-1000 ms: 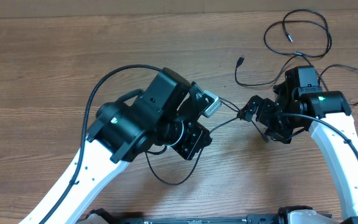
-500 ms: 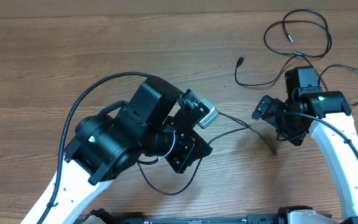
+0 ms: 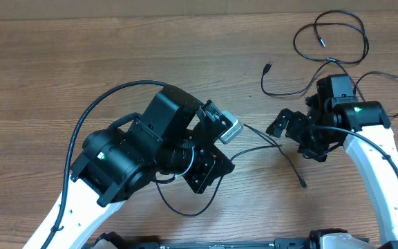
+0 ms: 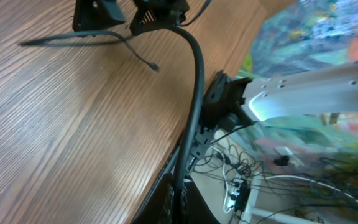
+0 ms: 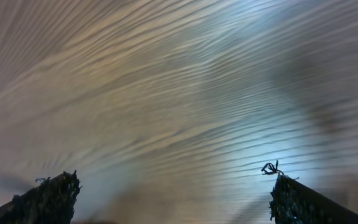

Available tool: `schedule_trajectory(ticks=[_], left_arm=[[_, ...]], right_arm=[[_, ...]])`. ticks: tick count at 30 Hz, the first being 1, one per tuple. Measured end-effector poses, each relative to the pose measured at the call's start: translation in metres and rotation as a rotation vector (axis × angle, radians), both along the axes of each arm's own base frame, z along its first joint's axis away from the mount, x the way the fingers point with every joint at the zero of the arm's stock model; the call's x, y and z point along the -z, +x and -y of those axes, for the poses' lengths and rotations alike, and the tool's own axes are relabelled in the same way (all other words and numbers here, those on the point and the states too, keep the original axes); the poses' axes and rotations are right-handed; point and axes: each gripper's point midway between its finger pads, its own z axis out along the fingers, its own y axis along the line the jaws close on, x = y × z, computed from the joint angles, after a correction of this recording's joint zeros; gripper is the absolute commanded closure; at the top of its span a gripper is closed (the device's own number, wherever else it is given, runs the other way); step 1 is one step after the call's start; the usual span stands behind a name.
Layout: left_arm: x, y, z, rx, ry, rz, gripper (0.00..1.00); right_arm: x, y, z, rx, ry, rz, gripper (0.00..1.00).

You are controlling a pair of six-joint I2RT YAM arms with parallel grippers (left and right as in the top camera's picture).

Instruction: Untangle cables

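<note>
Firstly, lower left of the overhead frame: white left arm [image 3: 61, 214] rising into a bulky black wrist housing [image 3: 133, 152]. Just right of it, near frame centre, left hand [image 3: 216, 162] clamped fully closed, tips tucked under the housing; cannot tell whether a cord sits between them. Fanning out from beneath that hand, cables [image 3: 258, 134]: two thin black strands crossing the bare worktop [image 3: 54, 76] toward the right, plus a loose loop [image 3: 185, 214] sagging toward the lower edge. Further right, strands meeting just below the right hand [image 3: 289, 131], one tail dropping to a small plug end [image 3: 302, 183] hanging above the wood. Right hand spread wide, gripping nothing; in its wrist view, dark fingertips [image 5: 48, 199] at the two lower corners, only wood grain between. Upper right of the overhead frame: more cord in open loops [image 3: 295, 40], well apart from the left hand, another plug [image 3: 267, 67] resting to their left. Upper left of the left wrist view: blurred strand and plug tip [image 4: 154, 65] hanging near the right hand.
</note>
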Motion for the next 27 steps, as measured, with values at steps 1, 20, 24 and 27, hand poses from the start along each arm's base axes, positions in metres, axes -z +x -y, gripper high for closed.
schedule_trajectory(ticks=[1,20,24,27], left_arm=[[0.002,0.001,-0.002,-0.006,0.011,0.001,0.96],[0.021,0.018,-0.015,-0.087,0.135,0.039,0.96],[0.023,0.019,-0.014,-0.087,0.14,0.034,0.96],[0.023,0.019,-0.014,-0.088,0.139,0.037,0.96]], right_arm=[[-0.002,-0.001,-0.004,-0.023,0.025,0.004,0.0],[-0.016,-0.023,-0.033,-0.231,0.198,0.015,0.0],[-0.017,-0.024,-0.034,-0.245,0.208,0.017,0.0],[-0.021,-0.03,-0.04,-0.292,0.245,0.024,0.0]])
